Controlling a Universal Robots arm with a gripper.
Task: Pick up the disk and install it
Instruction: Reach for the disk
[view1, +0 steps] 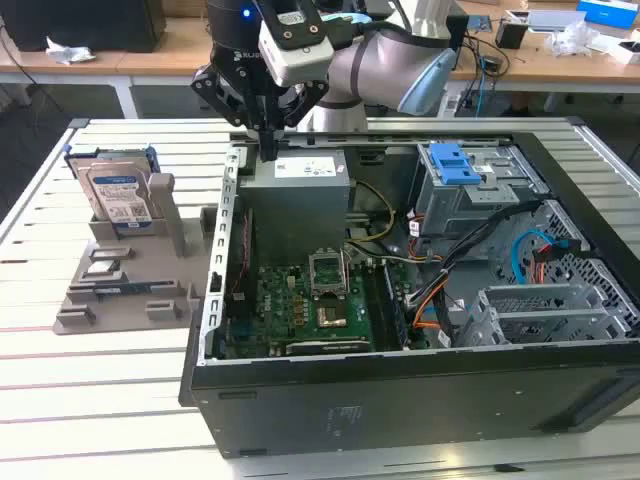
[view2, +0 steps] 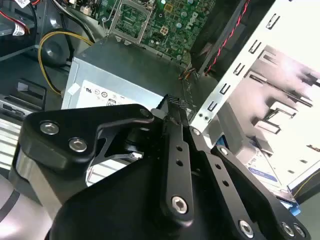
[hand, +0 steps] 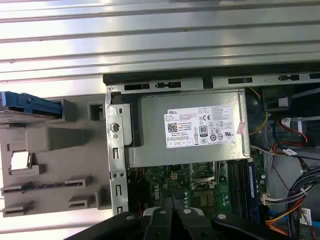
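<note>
The gripper (view1: 268, 148) hangs over a corner of the grey power-supply box (view1: 300, 200) inside the open computer case (view1: 400, 400). Its 2 jaws look pressed together and empty. The disk (view1: 118, 193) stands upright in a grey holder (view1: 178, 228) on the slatted table (view1: 100, 400), at the exterior view's left, well apart from the gripper.

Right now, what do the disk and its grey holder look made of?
Flat rectangular silver disk: bare metal casing, dull sheen, with a paper-like white-and-blue label; blue side rails look plastic. Grey stepped holder: matte, uniform grey, probably moulded or printed plastic.
</note>
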